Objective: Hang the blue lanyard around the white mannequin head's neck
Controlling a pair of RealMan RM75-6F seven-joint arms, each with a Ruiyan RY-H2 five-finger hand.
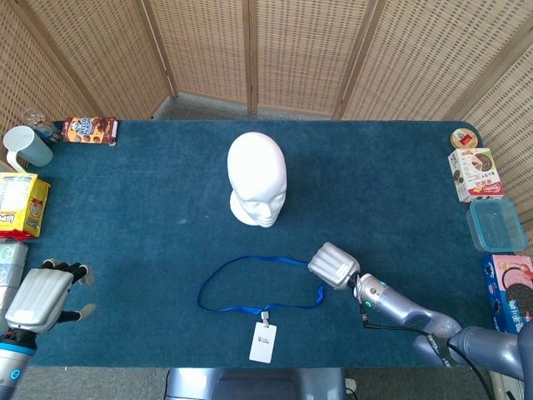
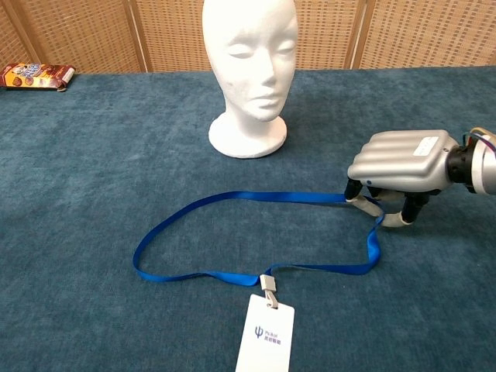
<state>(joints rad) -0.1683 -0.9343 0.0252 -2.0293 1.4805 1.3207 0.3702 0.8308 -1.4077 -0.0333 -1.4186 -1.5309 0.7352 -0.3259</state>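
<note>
Lanyard (image 2: 248,232) (one), right hand (image 2: 399,167) pinching, one mannequin head (image 2: 249,70)

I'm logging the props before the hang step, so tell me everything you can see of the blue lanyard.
The blue lanyard is a thin, flat ribbon strap lying as an open loop on the blue carpeted table, in front of the white mannequin head and apart from it. A small metal clip at its near side carries a white card badge. At the loop's right end, the right hand pinches the strap, lifting it slightly.
</note>
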